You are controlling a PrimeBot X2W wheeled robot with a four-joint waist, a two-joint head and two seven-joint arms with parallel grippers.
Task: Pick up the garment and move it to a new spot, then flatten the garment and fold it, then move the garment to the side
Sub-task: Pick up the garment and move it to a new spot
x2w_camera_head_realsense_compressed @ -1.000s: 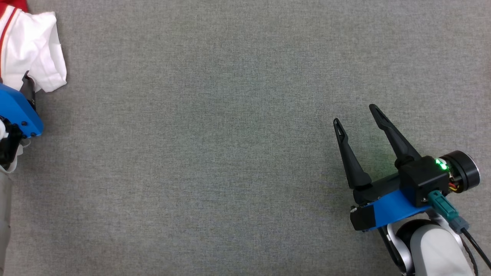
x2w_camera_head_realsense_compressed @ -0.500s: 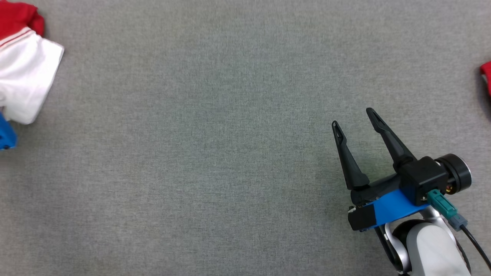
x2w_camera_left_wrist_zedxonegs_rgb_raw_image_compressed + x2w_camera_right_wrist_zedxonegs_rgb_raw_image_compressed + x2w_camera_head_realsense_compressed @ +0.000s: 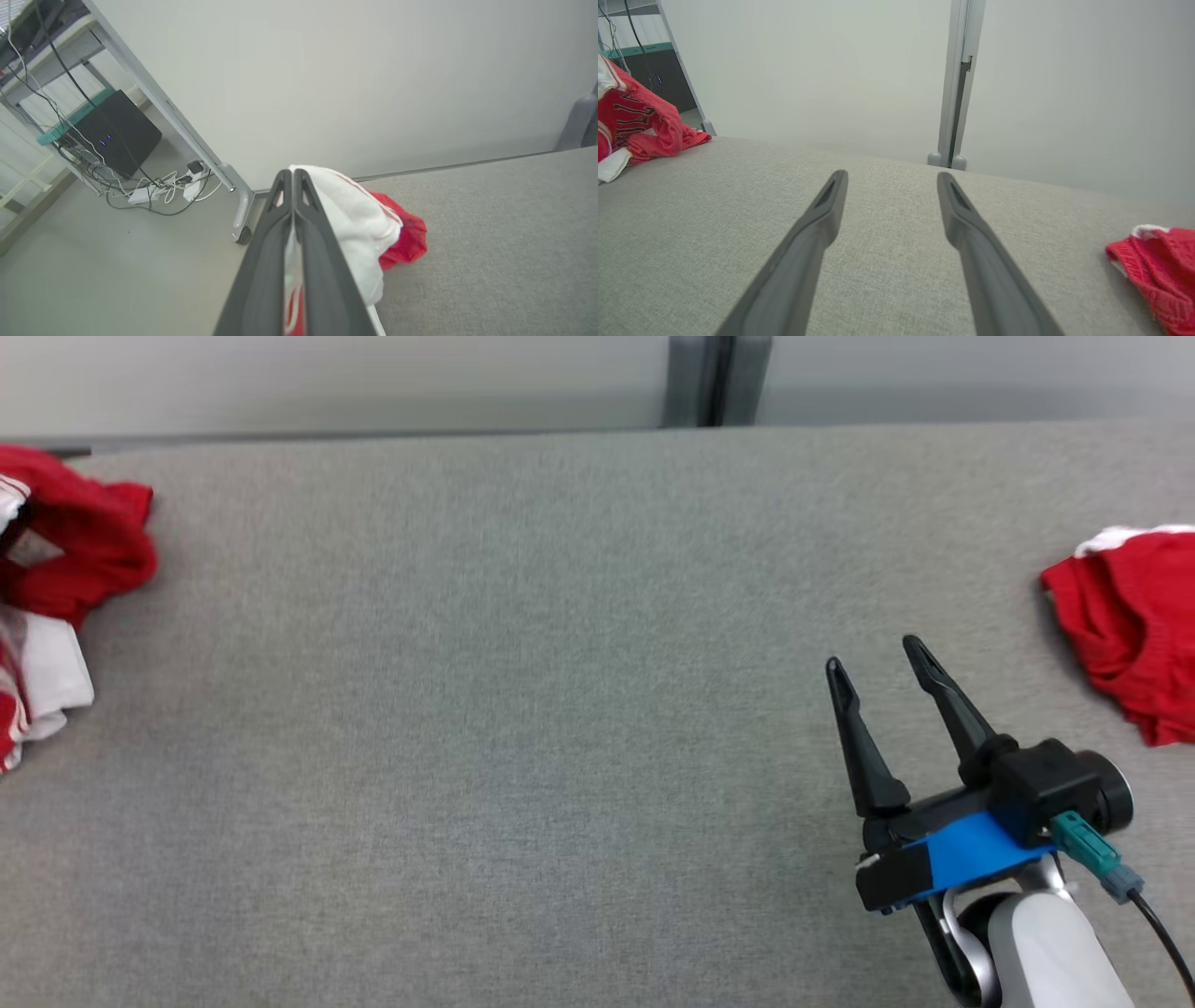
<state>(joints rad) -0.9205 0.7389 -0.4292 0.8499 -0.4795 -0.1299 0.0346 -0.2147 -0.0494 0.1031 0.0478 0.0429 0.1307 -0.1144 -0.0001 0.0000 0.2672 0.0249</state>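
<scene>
My left tool [image 3: 292,173] was clenched, both fingers pressed together with a strip of white and red cloth pinched between them, so it was grasping the garment [image 3: 369,219]. From that wrist view the white part draped over the fingers and the red part bunched just past them, at the far left corner of the bench [image 3: 490,261]. My right tool [image 3: 873,655] was released, fingers spread wide and nothing between them, hovering over bare grey bench near my right side, well apart from the garment.

My read: this was the very first step, picking the garment up and carrying it to a new spot. The middle of the bench was the obvious landing zone. The next move called for swinging the left arm inward with the cloth lifted enough not to drag, then bringing the right tool over to help spread it flat.

Stuff I couldn't make out: the garment [image 3: 65,551] was cut off by the left edge of the head view, so how much hung free versus rested on the bench was a guess. There was dark lettering on the red part [image 3: 640,126], but it was too crumpled to read. A second red piece [image 3: 1130,635] sat at the right edge, also cut off, and I couldn't tell what it was.
</scene>
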